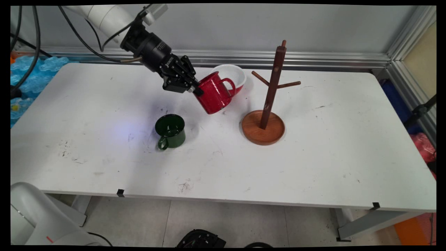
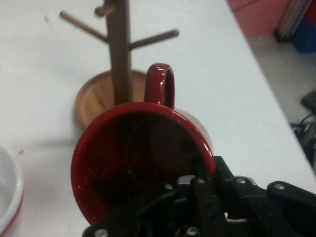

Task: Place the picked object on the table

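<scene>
My black gripper [image 1: 196,88] is shut on the rim of a red speckled mug [image 1: 213,93] and holds it tilted above the table, handle pointing toward the wooden mug tree [image 1: 268,101]. In the hand view the red mug [image 2: 140,163] fills the middle, one finger inside its rim, and its handle [image 2: 160,85] points at the mug tree [image 2: 120,64] with bare pegs. A dark green mug [image 1: 170,131] stands upright on the table below and left of the held mug.
A white bowl with a red outside [image 1: 232,77] sits behind the red mug, near the table's far edge; its rim [image 2: 9,192] shows at the hand view's left. The tree's round wooden base [image 1: 263,128] lies right of the mugs. Black cables hang at upper left.
</scene>
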Controlling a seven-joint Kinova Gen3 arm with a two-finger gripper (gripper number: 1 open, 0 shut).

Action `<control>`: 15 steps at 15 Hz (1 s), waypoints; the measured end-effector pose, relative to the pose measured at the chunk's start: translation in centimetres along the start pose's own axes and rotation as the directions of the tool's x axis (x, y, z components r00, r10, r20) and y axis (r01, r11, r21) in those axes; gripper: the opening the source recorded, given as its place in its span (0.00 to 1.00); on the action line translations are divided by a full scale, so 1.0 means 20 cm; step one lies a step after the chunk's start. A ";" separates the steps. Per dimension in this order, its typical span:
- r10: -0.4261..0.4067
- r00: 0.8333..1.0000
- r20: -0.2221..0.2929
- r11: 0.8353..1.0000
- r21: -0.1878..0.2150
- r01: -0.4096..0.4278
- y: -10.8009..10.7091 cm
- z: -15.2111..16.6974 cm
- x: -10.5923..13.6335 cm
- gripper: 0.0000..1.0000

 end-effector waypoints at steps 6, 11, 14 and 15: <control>0.035 0.996 0.081 0.998 0.040 -0.038 -0.04 -0.02 -0.05 0.00; 0.067 0.987 0.146 0.996 0.054 -0.076 -0.05 -0.05 -0.10 0.00; 0.101 0.977 0.186 0.992 0.057 -0.114 -0.05 -0.07 -0.12 0.00; 0.114 0.974 0.197 0.990 0.057 -0.127 -0.06 -0.07 -0.12 0.00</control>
